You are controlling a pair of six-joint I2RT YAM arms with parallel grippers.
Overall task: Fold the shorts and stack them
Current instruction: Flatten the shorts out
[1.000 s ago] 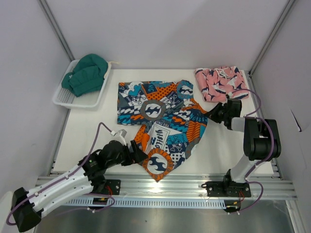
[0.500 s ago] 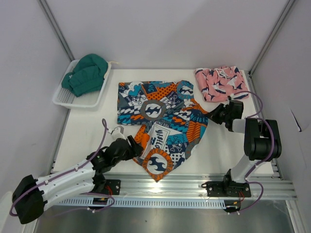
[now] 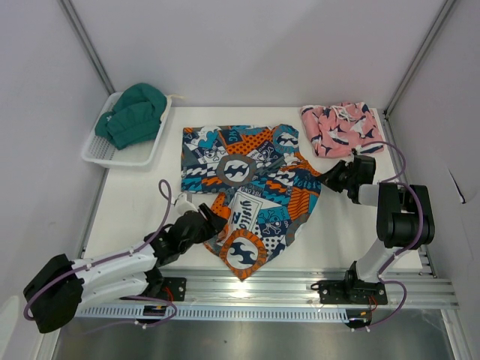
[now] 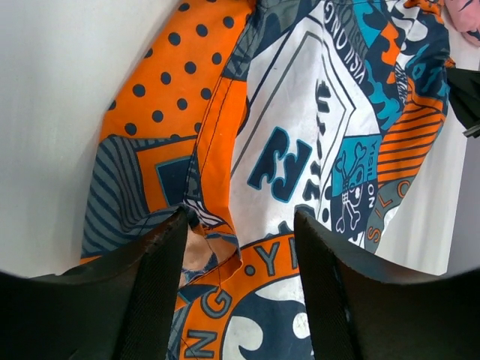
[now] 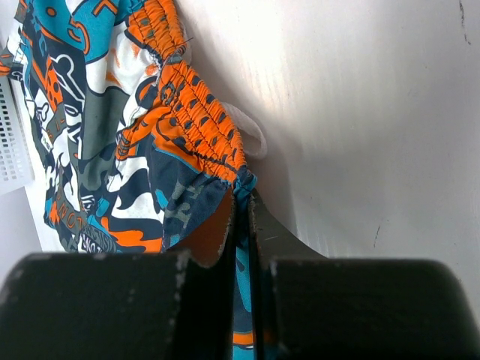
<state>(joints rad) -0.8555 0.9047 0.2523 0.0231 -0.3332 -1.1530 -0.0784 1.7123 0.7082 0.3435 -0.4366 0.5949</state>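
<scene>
The patchwork shorts (image 3: pixel 247 180) in teal, orange and navy lie spread over the middle of the table. My left gripper (image 3: pixel 216 225) is low at their near left edge. In the left wrist view its jaws (image 4: pixel 240 217) stand open astride the cloth (image 4: pixel 300 135), a small raised fold lying by the left finger (image 4: pixel 154 277). My right gripper (image 3: pixel 327 178) is shut on the orange elastic waistband (image 5: pixel 195 127) at the shorts' right corner (image 5: pixel 244 196). The pink shark-print shorts (image 3: pixel 341 129) lie bunched at the back right, just beyond the right gripper.
A white basket (image 3: pixel 124 156) holding a green cloth (image 3: pixel 135 112) stands at the back left. Metal frame posts run up both back corners. An aluminium rail (image 3: pixel 255 289) borders the near edge of the table.
The left gripper has slid forward onto the shorts' near left edge and its jaws have narrowed around the cloth. The right gripper has held still on the waistband.
</scene>
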